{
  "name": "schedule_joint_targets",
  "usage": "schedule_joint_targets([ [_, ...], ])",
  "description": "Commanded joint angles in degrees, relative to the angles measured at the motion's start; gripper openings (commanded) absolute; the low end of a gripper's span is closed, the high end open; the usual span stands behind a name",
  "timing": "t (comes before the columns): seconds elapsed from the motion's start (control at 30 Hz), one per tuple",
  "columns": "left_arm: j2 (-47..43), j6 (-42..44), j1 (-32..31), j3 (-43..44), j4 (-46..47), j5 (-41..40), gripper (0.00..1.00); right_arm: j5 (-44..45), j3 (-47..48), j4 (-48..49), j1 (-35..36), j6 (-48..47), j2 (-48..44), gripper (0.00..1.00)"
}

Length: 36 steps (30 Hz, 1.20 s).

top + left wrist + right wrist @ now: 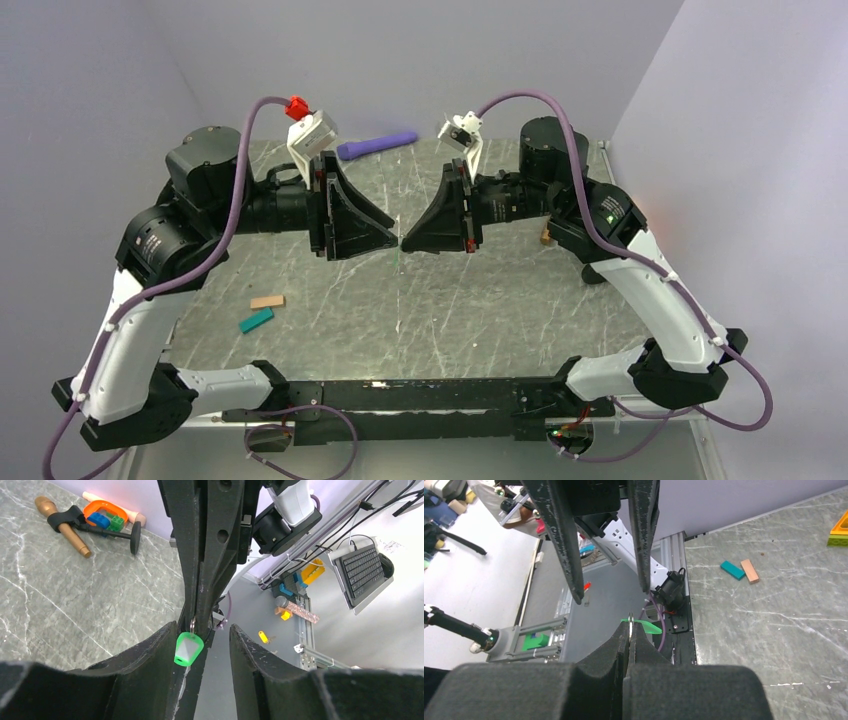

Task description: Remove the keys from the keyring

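Grey marbled tabletop (480, 310) sits between 2 lilac walls, and 2 arms meet tip to tip above its middle. The right fingers (620, 647) are pressed together on 1 metal keyring (630, 618), which shows just past their tips. From that ring hangs 1 small bright-green key (189, 649), in the air above the tabletop. The left fingers (150, 652) stand apart and clamp nothing. The green key is just beside the inner face of 1 of them, with a clear gap to the other. On the left part of the tabletop lie 1 tan block (267, 301) and 1 teal block (256, 320), just beside each other; whether they touch I cannot tell. 1 purple cylinder (377, 146) lies near the back wall.
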Motion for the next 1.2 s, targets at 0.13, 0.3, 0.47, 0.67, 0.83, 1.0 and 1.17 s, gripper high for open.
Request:
schedule_joint_targets([
  [0.13, 0.65, 0.8, 0.26, -2.11, 0.48, 0.3, 0.47, -2.39, 1.94, 0.67, 0.15, -0.55, -0.74, 0.0],
  [0.3, 1.04, 0.07, 0.2, -3.62, 1.89, 1.62, 0.38, -2.61, 3.1, -0.25, 0.19, -1.11, -0.21, 0.0],
  [0.47, 0.97, -0.02, 0.25, -4.47, 2.27, 1.78, 0.26, -2.79, 3.24, -0.44, 0.17, -1.4, -0.15, 0.0],
  [0.67, 0.6, -0.87, 0.22, -5.66, 4.08, 2.85, 0.17, -3.58, 2.86, -0.1, 0.13, -1.36, 0.0, 0.0],
  [0.83, 1.24, -0.48, 0.23, -3.84, 3.79, 3.25, 0.13, -4.29, 2.68, -0.58, 0.18, -1.87, -0.02, 0.0],
  [1.0, 2.3, -0.78, 0.21, -2.58, 3.58, 4.78, 0.1, -4.66, 2.89, -0.57, 0.11, -2.06, -0.04, 0.0],
  [1.17, 1.88, -1.55, 0.2, -3.87, 5.15, 5.8, 0.0, -5.32, 2.7, 0.11, 0.1, -1.89, 0.1, 0.0],
])
